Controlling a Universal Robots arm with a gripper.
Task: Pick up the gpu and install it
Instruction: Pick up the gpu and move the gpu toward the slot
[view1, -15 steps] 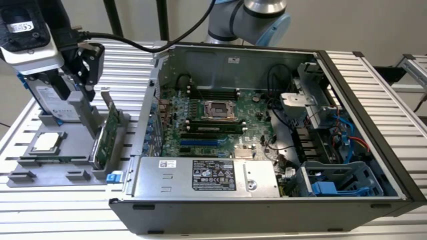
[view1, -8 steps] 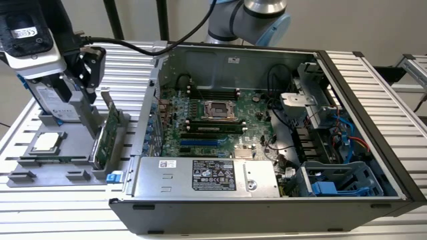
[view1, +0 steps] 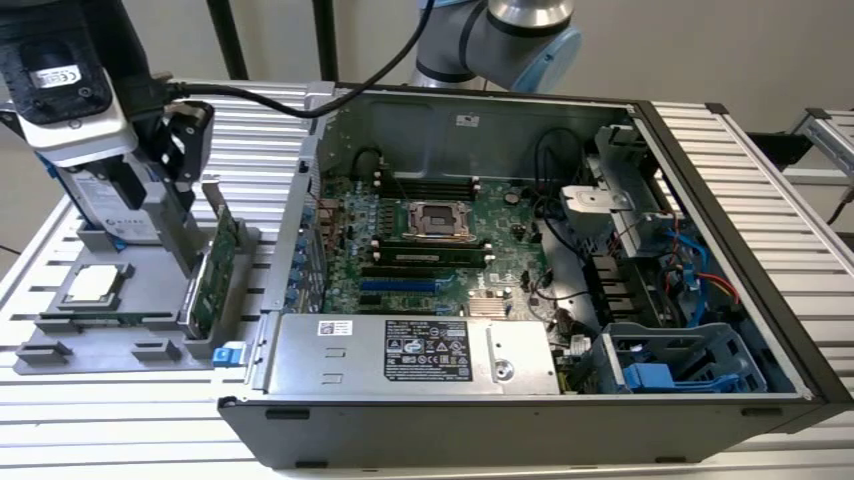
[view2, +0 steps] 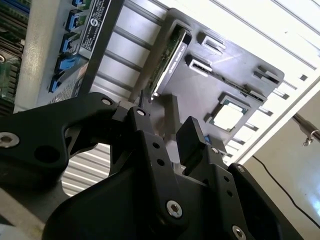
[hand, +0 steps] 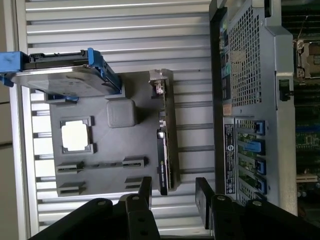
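Gpu (view1: 214, 268), a thin flat rectangular card with a green circuit board face, is standing on its long edge in a slot of a dark grey plastic holder tray (view1: 100, 345). The tray is sitting on a ribbed silver metal table (view1: 120, 420), just beside an open black computer case (view1: 400, 440), on the exterior view's left. We are seeing the card's long axis running alongside the case's side wall, with the green face turned toward the case.

In the first wrist view, its silver metal bracket (hand: 159, 80) is pointing away from the black two-fingered gripper (hand: 174, 186), toward the tray end where a silver hard drive in a blue frame (hand: 65, 80) is resting. A small square silver processor chip (hand: 76, 136) is lying flat in the tray. The gripper is hovering over the card's other end, fingers spread apart, holding nothing and not touching the card.
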